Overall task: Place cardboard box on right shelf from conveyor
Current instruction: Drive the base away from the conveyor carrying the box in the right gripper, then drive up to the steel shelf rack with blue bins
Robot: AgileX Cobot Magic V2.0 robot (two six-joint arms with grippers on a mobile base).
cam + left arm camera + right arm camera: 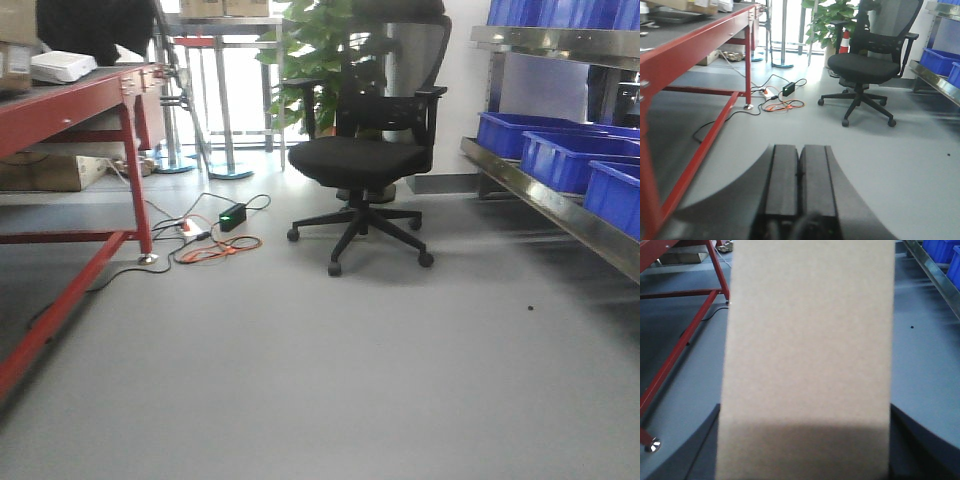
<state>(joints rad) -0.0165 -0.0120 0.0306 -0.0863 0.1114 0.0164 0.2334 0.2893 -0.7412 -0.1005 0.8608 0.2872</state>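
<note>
cardboard box [807, 355], grey floor [925, 365] flanking its edges

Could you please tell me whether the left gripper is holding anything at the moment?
No, the left gripper is shut, its jaws pressed flat together with nothing between them.

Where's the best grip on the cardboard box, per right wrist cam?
The cardboard box shows a flat broad face with straight parallel long sides. Clamp across the narrow width on those sides, coming in along its length from the near end; they likely offer even contact.
</note>
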